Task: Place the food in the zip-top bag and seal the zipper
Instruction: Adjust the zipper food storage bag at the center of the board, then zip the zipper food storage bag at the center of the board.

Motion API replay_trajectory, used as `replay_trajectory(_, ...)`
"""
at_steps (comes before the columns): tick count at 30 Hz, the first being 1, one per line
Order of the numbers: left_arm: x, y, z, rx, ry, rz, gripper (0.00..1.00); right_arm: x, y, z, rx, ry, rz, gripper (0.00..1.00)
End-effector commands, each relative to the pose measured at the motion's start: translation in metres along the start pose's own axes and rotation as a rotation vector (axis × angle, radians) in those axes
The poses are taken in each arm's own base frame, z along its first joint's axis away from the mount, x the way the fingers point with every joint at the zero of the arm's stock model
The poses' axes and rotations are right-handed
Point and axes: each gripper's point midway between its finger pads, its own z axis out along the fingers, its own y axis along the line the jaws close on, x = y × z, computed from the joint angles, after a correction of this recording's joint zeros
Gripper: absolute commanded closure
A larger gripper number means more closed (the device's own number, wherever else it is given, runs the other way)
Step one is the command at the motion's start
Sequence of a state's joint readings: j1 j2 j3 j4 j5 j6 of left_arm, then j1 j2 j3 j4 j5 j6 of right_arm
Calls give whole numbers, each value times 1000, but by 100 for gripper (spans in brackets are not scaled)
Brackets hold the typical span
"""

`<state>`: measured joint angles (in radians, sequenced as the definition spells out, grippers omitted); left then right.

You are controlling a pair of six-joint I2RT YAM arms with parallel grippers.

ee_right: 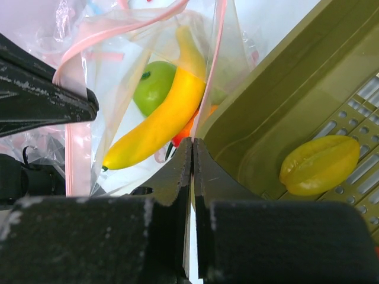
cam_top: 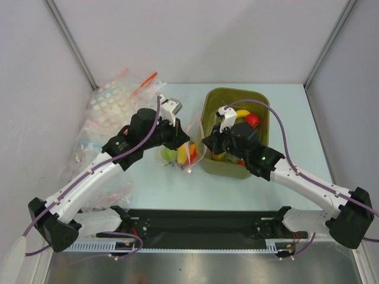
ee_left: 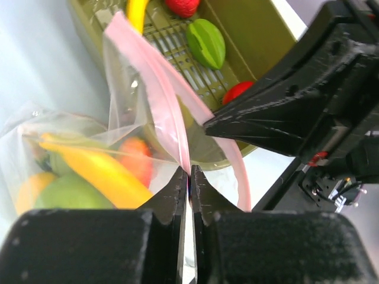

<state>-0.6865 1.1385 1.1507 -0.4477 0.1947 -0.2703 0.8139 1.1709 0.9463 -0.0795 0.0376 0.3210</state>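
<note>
Two hands (ee_left: pixel 189 173) (ee_right: pixel 193 142), one olive tub (cam_top: pixel 234 90)

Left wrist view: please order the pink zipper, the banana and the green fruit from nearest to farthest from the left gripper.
1. pink zipper, at the left gripper tips.
2. banana, left, inside the bag.
3. green fruit, top, in the tub.

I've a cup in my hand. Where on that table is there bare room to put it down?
Two bare patches: the tabletop between the olive tub and the right wall, and the strip between the tub and the black rail at the arms' bases. Crowded: the zip-top bag against the tub's left side, and the printed bags at the far left.
</note>
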Motion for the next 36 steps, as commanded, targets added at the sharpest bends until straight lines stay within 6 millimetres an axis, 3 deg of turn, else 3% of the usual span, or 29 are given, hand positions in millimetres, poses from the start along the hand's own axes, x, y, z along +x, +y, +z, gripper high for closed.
replay_trajectory(1, -11, -18, 0, 100, -47, 83, 91, -22, 8, 1, -35, -94, 12, 98)
replay_trajectory(9, -19, -22, -8, 117, -92, 131, 89, -26, 26, -8, -136, -107, 16, 90)
replay_trajectory(12, -22, -26, -15, 139, -125, 146, 81, -27, 30, -10, -162, -116, 19, 89)
replay_trajectory(16, -25, -28, -19, 145, -138, 159, 45, -26, 26, -9, -140, -115, 22, 89)
replay_trajectory(18, -25, -29, -20, 142, -139, 122, 34, -25, 24, -8, -131, -113, 23, 89)
replay_trajectory(19, -25, -24, -20, 110, -137, 95, 17, -26, 23, -9, -123, -118, 23, 90)
replay_trajectory(22, -15, -24, -20, 93, -88, 34, 0, -25, 20, -7, -113, -117, 33, 90)
replay_trajectory(25, -4, -27, -25, 71, -72, 26, 0, -23, 19, -5, -129, -108, 62, 91)
replay_trajectory(31, 9, -59, -37, 90, -65, 82, 0, -11, 5, 8, -165, -22, 188, 91)
replay_trajectory(36, 7, -68, -43, 89, -206, 75, 0, 1, -9, 17, -176, 29, 259, 92)
